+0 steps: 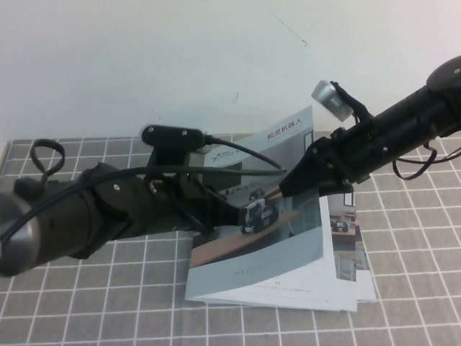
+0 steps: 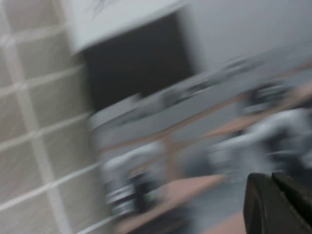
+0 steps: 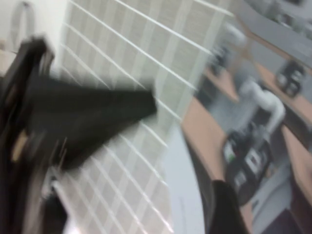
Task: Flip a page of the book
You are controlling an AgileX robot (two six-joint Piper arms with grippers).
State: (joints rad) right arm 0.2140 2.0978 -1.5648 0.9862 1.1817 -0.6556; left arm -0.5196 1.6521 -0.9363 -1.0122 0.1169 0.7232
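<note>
The book (image 1: 274, 281) lies on the checked mat with its spine to the left. Its page (image 1: 288, 144), the glossy cover leaf with wheeled robots on wooden desks, is lifted and curls up at the far right corner. It also shows in the left wrist view (image 2: 195, 126) and the right wrist view (image 3: 263, 97). My right gripper (image 1: 287, 186) reaches in from the right and is shut on the page near its free edge. One finger (image 3: 224, 209) lies on the printed face. My left gripper (image 1: 243, 216) is shut and sits over the cover's left part near the spine, with its dark fingers (image 2: 280, 204) just above the print.
White inner pages (image 1: 353, 245) with small pictures show under the lifted leaf at the right. The grey checked mat (image 1: 86, 303) covers the table up to a white wall (image 1: 144, 58). My left arm (image 1: 94, 216) crosses the mat from the left.
</note>
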